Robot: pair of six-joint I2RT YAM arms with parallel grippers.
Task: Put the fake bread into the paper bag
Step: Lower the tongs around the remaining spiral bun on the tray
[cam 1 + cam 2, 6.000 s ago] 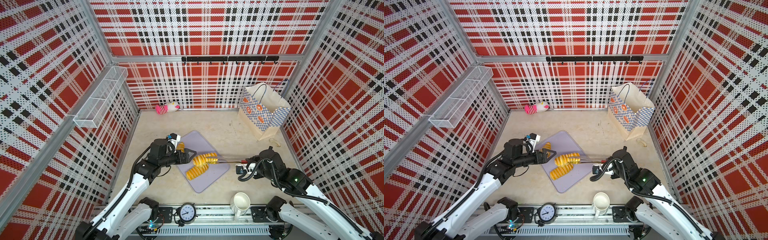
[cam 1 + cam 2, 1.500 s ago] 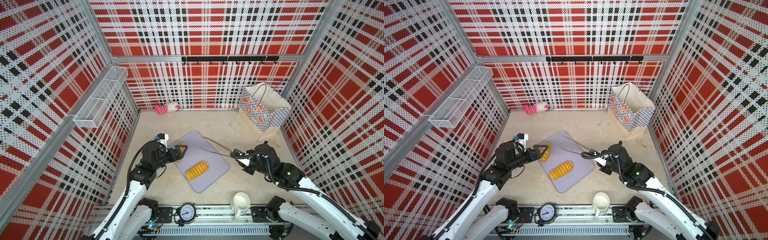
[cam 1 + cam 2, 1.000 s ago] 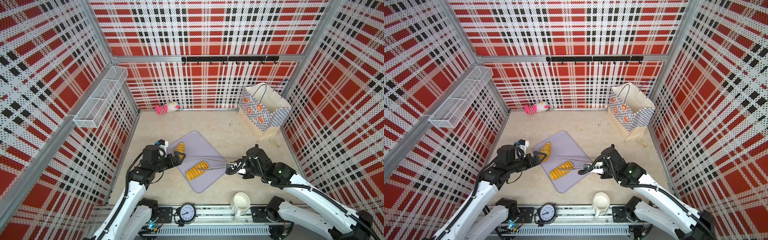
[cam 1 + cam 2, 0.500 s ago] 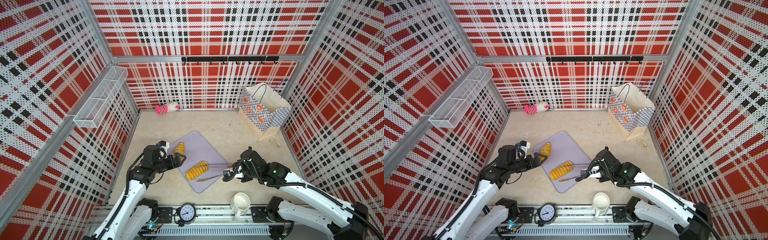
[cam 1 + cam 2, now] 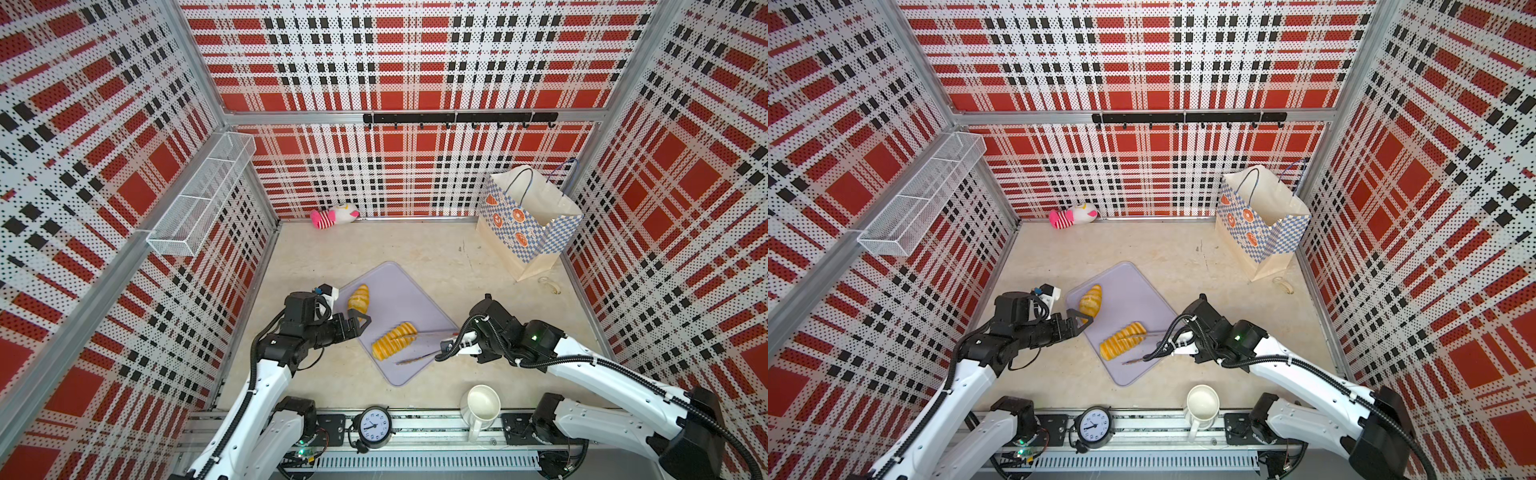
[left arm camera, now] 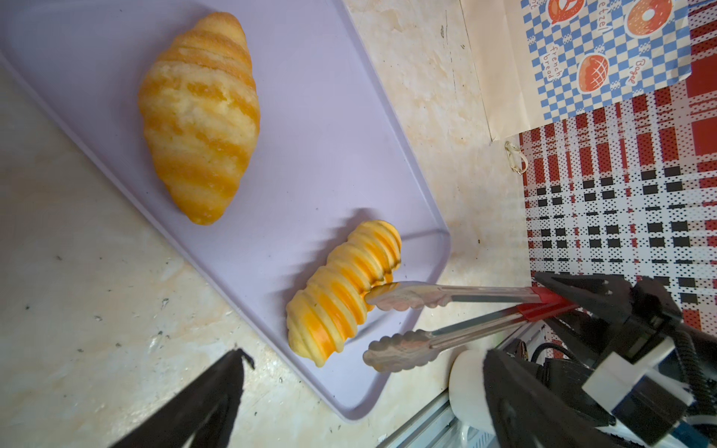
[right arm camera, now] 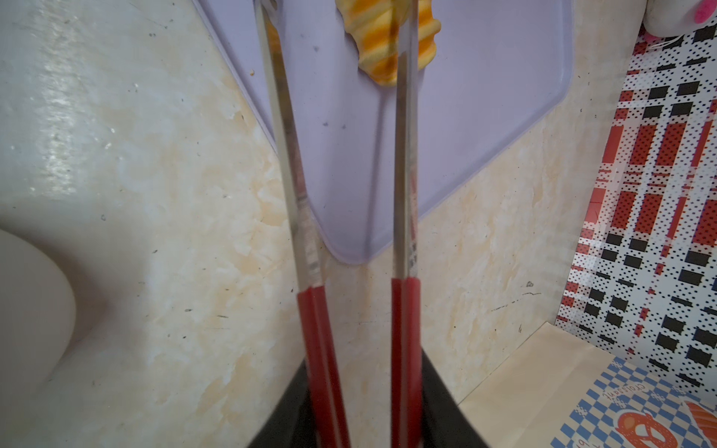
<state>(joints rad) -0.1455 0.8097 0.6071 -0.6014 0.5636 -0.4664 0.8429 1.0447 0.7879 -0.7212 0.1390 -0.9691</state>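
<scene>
**Tongs set at the ridged loaf, bag far off at upper right**

In both top views two pieces of fake bread lie on a lilac tray (image 5: 399,291) at lower centre: a croissant (image 5: 358,297) toward its upper left and a ridged loaf (image 5: 395,340) nearer the middle. The paper bag (image 5: 528,220) stands open-mouthed at upper right, well apart from the tray.

The right gripper (image 5: 451,343) is clamped on the red handles of a pair of tongs (image 6: 465,298). The tong arms are spread. In the left wrist view one tip lies against the loaf's ridges and the other sits just beside the loaf. The left gripper (image 5: 359,326) hangs wide open and empty at the tray's left edge, near the croissant.

The loaf looks light, glossy and probably squashy. A pinch across its middle, with the tips seated in the grooves, should slip less than one at the tapered end.

A white jug (image 5: 482,405) stands close below the right arm. The bag's tall rim and thin cord handles could snag the tongs. A plush toy (image 5: 334,216) lies far off at the back wall.
</scene>
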